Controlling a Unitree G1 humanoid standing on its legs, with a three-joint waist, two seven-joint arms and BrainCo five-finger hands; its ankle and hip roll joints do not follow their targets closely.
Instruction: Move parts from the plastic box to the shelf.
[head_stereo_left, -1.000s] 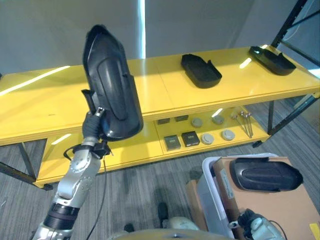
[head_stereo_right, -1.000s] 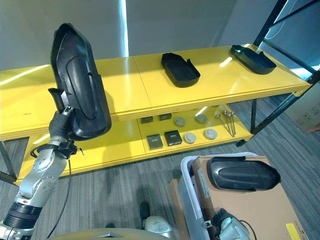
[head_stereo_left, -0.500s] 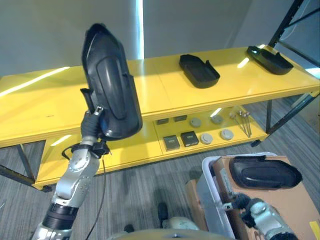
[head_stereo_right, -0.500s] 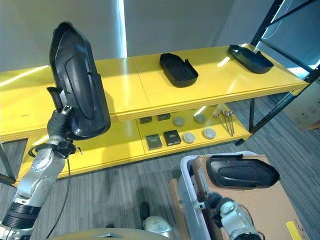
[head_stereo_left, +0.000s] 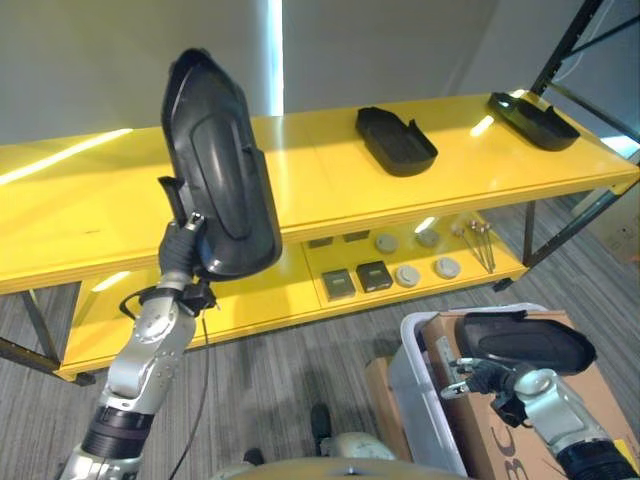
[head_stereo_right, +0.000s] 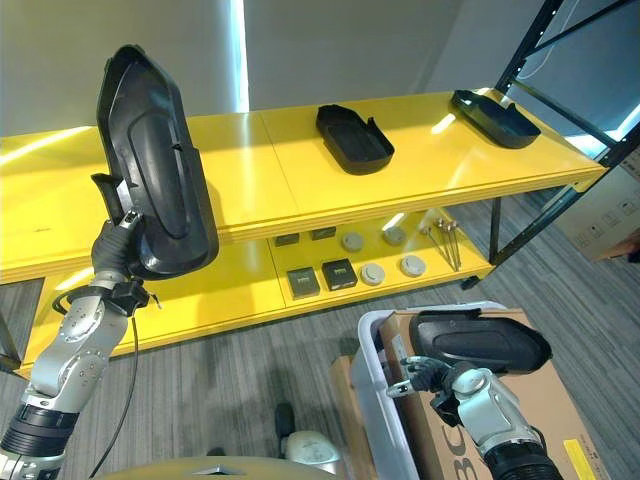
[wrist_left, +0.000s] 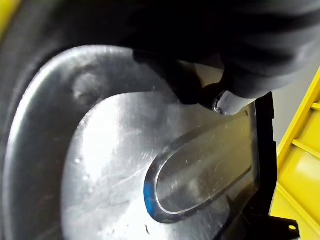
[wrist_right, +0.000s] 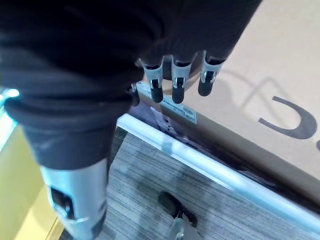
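Observation:
My left hand (head_stereo_left: 181, 252) is shut on the lower end of a large black plastic part (head_stereo_left: 220, 180) and holds it upright in front of the yellow shelf (head_stereo_left: 320, 185). In the left wrist view the part's glossy face (wrist_left: 125, 165) lies just past my hand. A second black part (head_stereo_left: 525, 340) rests on a cardboard box (head_stereo_left: 600, 405) inside the clear plastic box (head_stereo_left: 412, 370). My right hand (head_stereo_left: 482, 379) hovers open at that part's left end, above the box rim; its fingers (wrist_right: 172, 82) hang straight over the cardboard (wrist_right: 260, 75).
Two black parts (head_stereo_left: 396, 140) (head_stereo_left: 533, 107) lie on the shelf top, at its middle and its right end. The lower shelf holds small black boxes (head_stereo_left: 375, 275), grey discs (head_stereo_left: 446, 267) and metal pins (head_stereo_left: 480, 240). A dark rack post (head_stereo_left: 570, 45) stands at the right.
My right hand has come up from the lower edge to the box rim beside the second part. The left hand and its part have hardly moved.

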